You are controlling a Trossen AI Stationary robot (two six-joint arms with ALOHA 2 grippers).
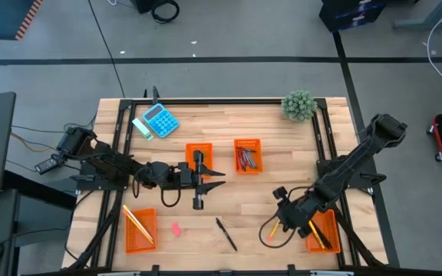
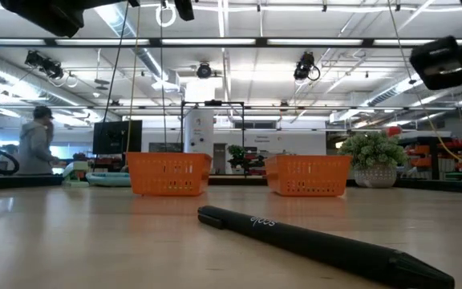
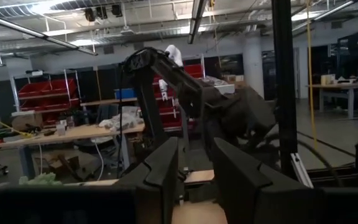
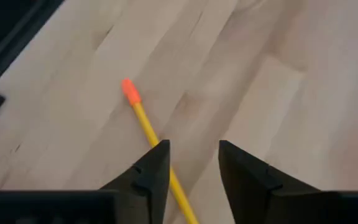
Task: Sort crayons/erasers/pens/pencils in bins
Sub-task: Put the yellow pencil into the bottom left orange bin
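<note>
A yellow pencil with an orange end lies flat on the table. My right gripper hangs open just over it, and the pencil's other end runs under one finger. My left gripper stands raised near the table's middle by an orange bin, its fingers a little apart with nothing seen between them. A black pen and a pink eraser lie loose near the front edge. Some crayons lie in another orange bin, right of the one by my left gripper.
An orange bin with yellow pencils sits front left, and another lies partly under my right arm. A blue calculator and a small plant stand along the far edge. A person is in the room behind.
</note>
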